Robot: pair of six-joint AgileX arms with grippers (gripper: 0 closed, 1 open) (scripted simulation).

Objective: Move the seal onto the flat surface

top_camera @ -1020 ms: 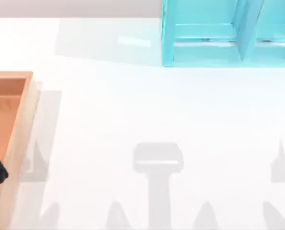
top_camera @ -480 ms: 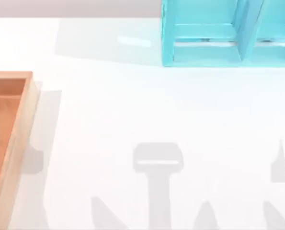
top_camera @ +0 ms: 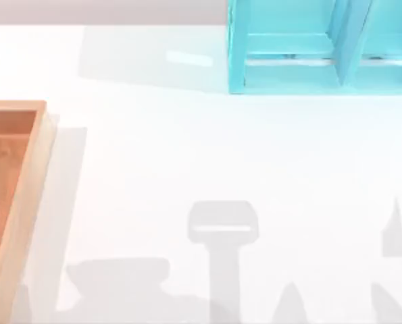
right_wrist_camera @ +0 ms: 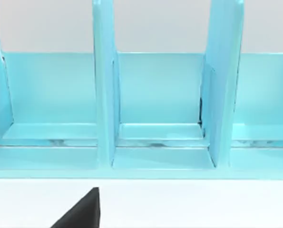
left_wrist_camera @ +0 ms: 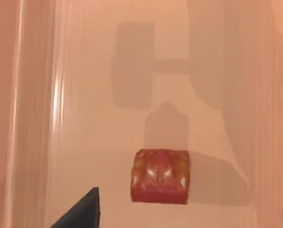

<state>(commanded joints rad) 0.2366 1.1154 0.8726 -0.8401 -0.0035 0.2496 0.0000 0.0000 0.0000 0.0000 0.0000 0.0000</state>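
Left wrist view: one of my left fingers (left_wrist_camera: 82,213), matte black, wedge-shaped, tapering to a point. Right wrist view: my right finger (right_wrist_camera: 82,213), identical black wedge.

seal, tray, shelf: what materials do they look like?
Seal: glossy amber-red body, like resin or polished stone; bright highlights on its top. It's hard to say which.
Tray: light wood, smooth finish; tan rim, faint grain streaks on the floor in the left wrist view.
Shelf: turquoise, flat painted look, wood or plastic; uniform colour, slight sheen on the ledges.
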